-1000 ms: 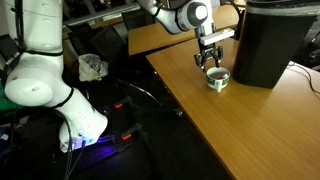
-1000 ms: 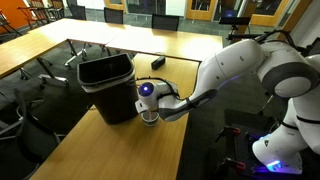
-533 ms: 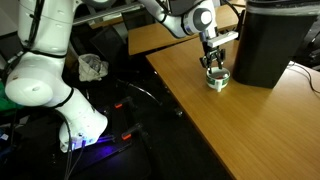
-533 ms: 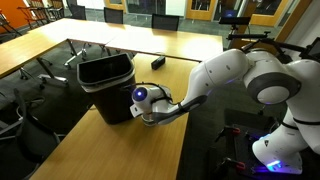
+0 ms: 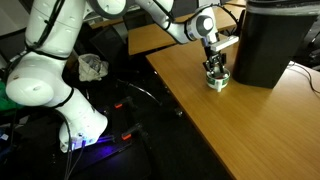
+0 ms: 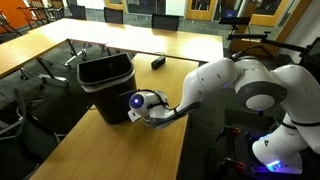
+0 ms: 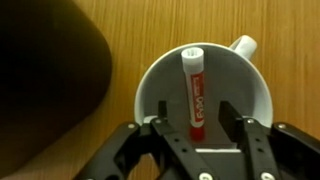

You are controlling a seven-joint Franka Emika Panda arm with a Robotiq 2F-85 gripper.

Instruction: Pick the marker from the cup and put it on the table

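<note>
In the wrist view the red marker point(image 7: 194, 90) with a pale cap stands inside the pale cup point(image 7: 262, 92) on the wood-grain table point(image 7: 120, 20). My gripper point(image 7: 194, 115) is open, its two dark fingers inside the cup rim on either side of the marker, with gaps showing on both sides. In an exterior view the gripper point(image 5: 215, 70) reaches down at a slant into the cup point(image 5: 217, 82). In the other exterior view the arm hides the cup and the gripper point(image 6: 150, 117).
A big black bin point(image 5: 272, 40) point(image 6: 108, 85) stands close beside the cup; it fills the wrist view's left side point(image 7: 40, 80). The table edge point(image 5: 175, 95) runs near the cup. A small dark object point(image 6: 158, 62) lies farther back.
My gripper has come down from just above the cup into it, and the arm has swung lower over the table.
</note>
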